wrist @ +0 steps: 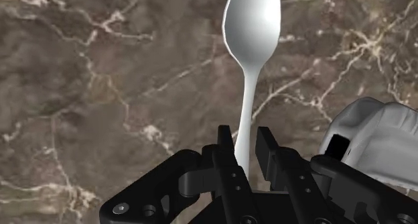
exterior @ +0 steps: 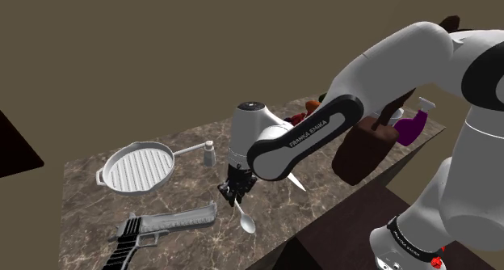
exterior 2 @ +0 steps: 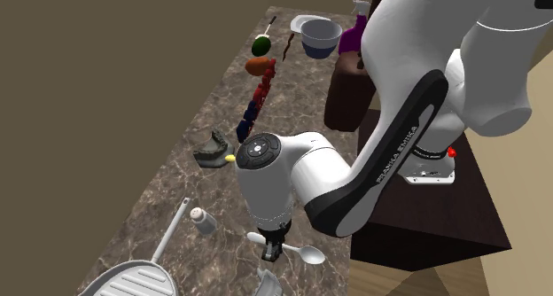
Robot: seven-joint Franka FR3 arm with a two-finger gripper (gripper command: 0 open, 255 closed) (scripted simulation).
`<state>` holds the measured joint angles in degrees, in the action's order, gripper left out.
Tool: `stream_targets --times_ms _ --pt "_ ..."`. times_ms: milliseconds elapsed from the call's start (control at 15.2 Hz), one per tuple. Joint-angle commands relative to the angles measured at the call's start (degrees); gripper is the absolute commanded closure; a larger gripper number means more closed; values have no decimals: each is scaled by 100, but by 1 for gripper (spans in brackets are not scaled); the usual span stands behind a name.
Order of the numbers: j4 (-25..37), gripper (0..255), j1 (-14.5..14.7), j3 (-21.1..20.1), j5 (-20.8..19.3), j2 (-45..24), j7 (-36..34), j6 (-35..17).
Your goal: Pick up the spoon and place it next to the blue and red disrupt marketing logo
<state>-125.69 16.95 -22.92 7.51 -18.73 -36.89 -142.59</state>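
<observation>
A white spoon (wrist: 252, 28) sticks out from between my black fingers, bowl away from the hand, over the brown marbled counter (wrist: 100, 88). My gripper (wrist: 242, 141) is shut on its handle. In the shoulder view the gripper (exterior: 234, 194) points down near the counter's front edge, with the spoon (exterior: 246, 222) slanting below it. Whether the spoon's bowl touches the counter I cannot tell. The second exterior view has the gripper (exterior 2: 273, 246) and spoon (exterior 2: 309, 254) at the near end. The red and blue logo piece (exterior 2: 253, 108) lies further along the counter.
A white grill pan (exterior: 137, 165), a small shaker (exterior: 209, 153) and a grey pistol-shaped object (exterior: 161, 224) lie close to the gripper. A brown block (exterior: 363, 151), a purple spray bottle (exterior: 412, 124), a bowl (exterior 2: 319, 35) and round fruits (exterior 2: 260, 57) sit at the far end.
</observation>
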Motion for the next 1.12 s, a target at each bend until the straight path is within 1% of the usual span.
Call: stream_targets --times_ms 0,132,1056 --pt "1 255 22 -24 7 -30 2 -37" --pt "-10 255 22 -26 12 -18 1 -37" --pt "175 255 -116 -154 286 810 41 937"
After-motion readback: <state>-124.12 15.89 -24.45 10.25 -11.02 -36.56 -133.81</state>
